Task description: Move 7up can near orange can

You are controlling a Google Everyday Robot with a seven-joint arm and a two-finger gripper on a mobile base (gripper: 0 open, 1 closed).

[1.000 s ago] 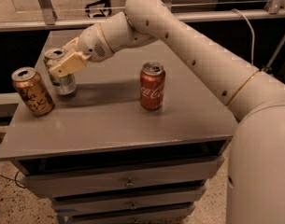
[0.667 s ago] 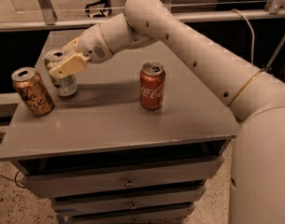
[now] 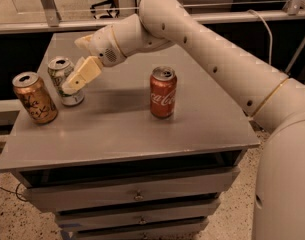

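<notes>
Pale silver-white with green markings, the 7up can [image 3: 59,69] is standing upright on the grey table [image 3: 132,134] toward its left edge, just beside the orange can [image 3: 36,101]. The orange can is standing upright closer to that edge and a little nearer the front, and a narrow gap is being shown between the two. The tool [image 3: 72,84] is being held low against the 7up can, its cream-coloured end lying across the can's right front side, while the white arm [image 3: 202,39] is reaching in from the right over the table's far half. The tool is no longer clamped on the can, since its jaws are being held fully open. The red Coca-Cola can [image 3: 163,93] is standing well apart, around the middle of the table. The placing is being judged as nearly or fully done, as the two cans are already near each other. For the step in hand to be done well, the 7up can is to be left flat on its base after the release. The tool is then to be eased off gently and lifted straight clear. No sideways drag toward the left edge is to be allowed, since the orange can is being judged light and easily knocked over.
</notes>
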